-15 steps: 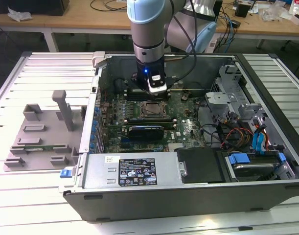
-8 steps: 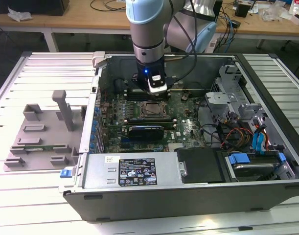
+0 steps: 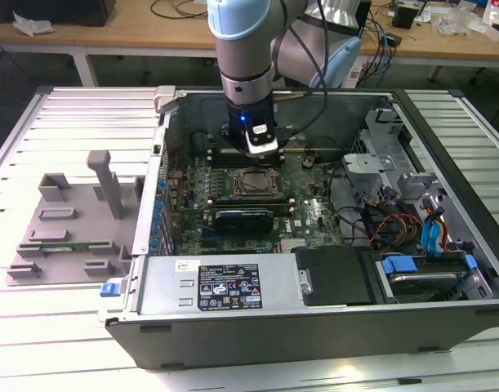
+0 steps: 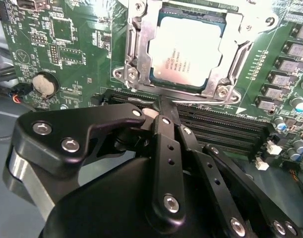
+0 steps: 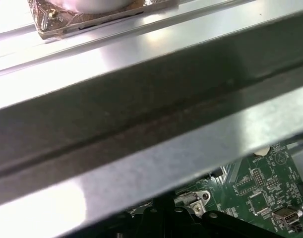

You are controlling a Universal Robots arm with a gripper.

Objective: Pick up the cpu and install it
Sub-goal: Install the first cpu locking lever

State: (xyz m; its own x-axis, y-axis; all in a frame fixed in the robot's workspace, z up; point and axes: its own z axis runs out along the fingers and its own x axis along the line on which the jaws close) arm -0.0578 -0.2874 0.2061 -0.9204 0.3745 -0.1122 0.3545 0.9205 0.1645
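lab/workshop | open computer case (image 3: 314, 318) on slatted metal table (image 3: 37, 131) | cable-strewn wooden workbench (image 3: 151, 33) behind

cpu (image 4: 187, 49) in socket frame (image 4: 136, 64) | hand (image 4: 163, 116) beside socket | tray (image 3: 69, 220) on exterior view's left

cpu (image 4: 187, 50): silvery-white top with small dark print
socket frame (image 4: 136, 54): bare silver metal
motherboard (image 4: 82, 44): green, dotted with small black chips
gripper (image 4: 163, 124): matte black, silver screw heads
tray (image 3: 65, 220): plain grey
arm (image 3: 245, 33): pale blue and silver
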